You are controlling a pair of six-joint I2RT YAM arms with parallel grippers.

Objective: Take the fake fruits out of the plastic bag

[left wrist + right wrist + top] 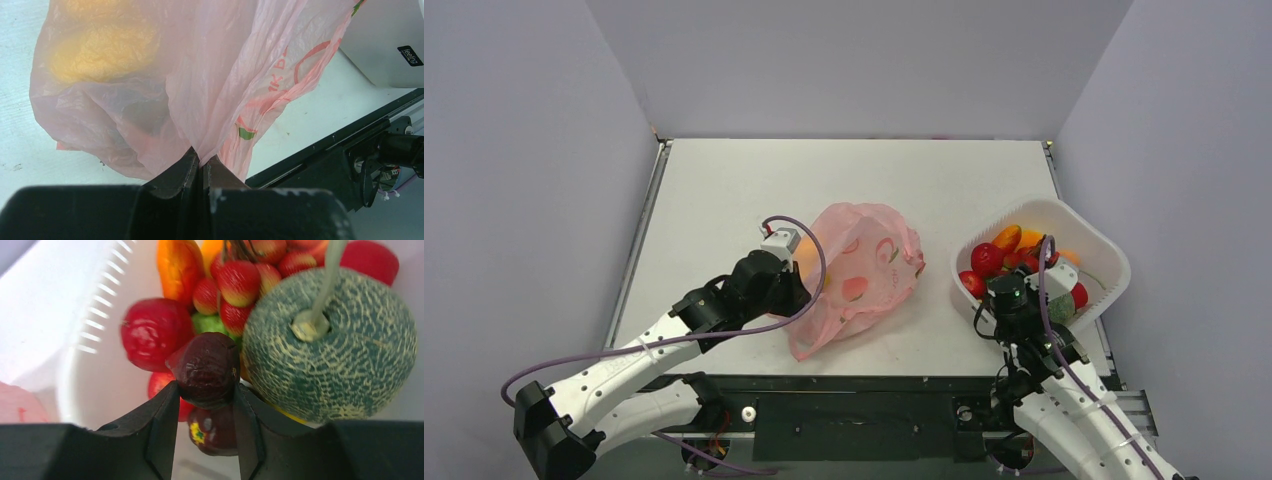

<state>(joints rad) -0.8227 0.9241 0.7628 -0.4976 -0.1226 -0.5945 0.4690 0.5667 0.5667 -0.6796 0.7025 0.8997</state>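
Note:
The pink plastic bag (pixel 864 270) lies crumpled in the middle of the table. My left gripper (pixel 802 285) is shut on a fold of its film at the bag's left side, as the left wrist view (pixel 204 162) shows. A yellow-orange fruit (pixel 100 50) shows through the bag (pixel 210 75). My right gripper (pixel 1014 292) hangs over the white basket's near-left part. In the right wrist view this gripper (pixel 205 390) is shut on a dark maroon fruit (pixel 207 365), held above the fruits in the basket.
The white basket (pixel 1096 238) at the right holds several fruits: a netted green melon (pixel 330 340), a red fruit (pixel 152 332), an orange one (pixel 177 265), and strawberries (pixel 237 282). Another dark fruit (pixel 215 432) lies under my fingers. The table's black front rail (pixel 330 150) runs close in front of the bag.

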